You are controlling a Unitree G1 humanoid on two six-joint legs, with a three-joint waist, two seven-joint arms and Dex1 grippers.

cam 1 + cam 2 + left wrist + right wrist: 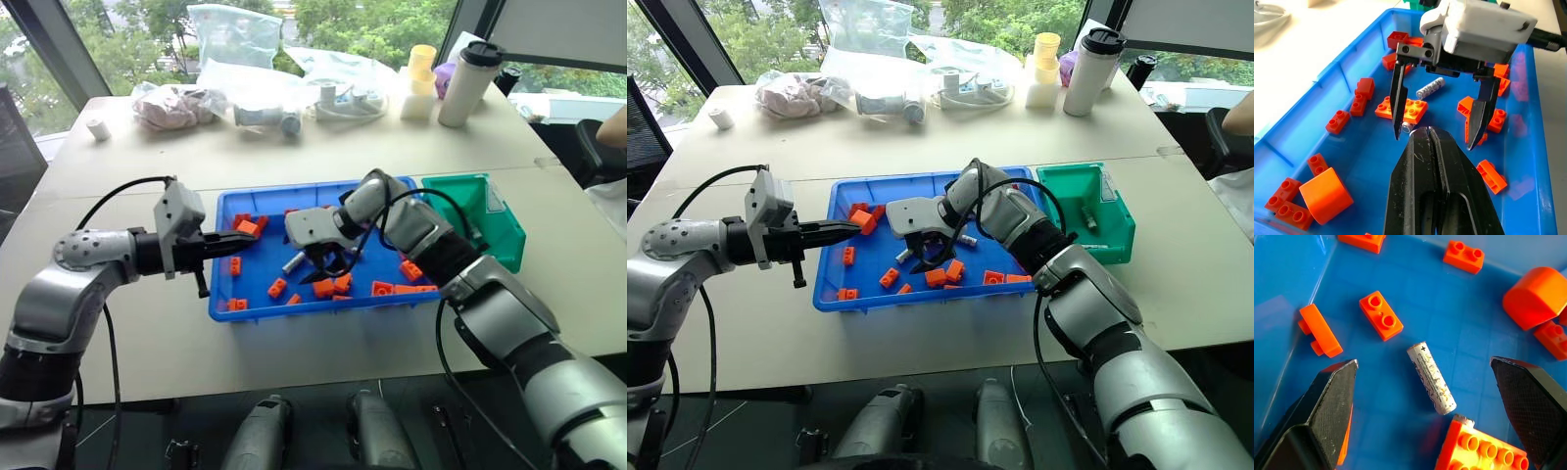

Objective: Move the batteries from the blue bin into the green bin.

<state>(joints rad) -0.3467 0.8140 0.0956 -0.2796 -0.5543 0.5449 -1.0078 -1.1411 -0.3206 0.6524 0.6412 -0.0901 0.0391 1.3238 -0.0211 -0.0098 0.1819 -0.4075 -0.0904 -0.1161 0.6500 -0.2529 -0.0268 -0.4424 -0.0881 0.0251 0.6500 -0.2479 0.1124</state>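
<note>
- The blue bin sits in the middle of the pale bench, its floor scattered with orange toy bricks.
- The green bin stands touching the blue bin's right end; a small silver-grey cylinder lies on its floor, apparently a battery.
- The right gripper hangs inside the blue bin, pointing steeply down, jaws spread wide with nothing between them but open air.
- Directly under that gap lies one battery, flat on the blue floor, plus end marked on the end farther from the orange brick. Neither black fingertip touches it.
- A second battery's end peeks out just beside the first, tucked against a studded orange brick.
- In the left wrist view the right gripper's jaws straddle a double orange brick, with the second battery lying slantwise beyond it and the silver end of the first close to one fingertip.
- The left gripper reaches level over the blue bin's left part, jaws pressed together and holding nothing.
- A rounded orange block and a few bricks lie near the bin's left wall below that arm.
- At the far edge of the bench I can see clear plastic bags, a tall white tumbler with a black lid and a stack of yellow cups.
</note>
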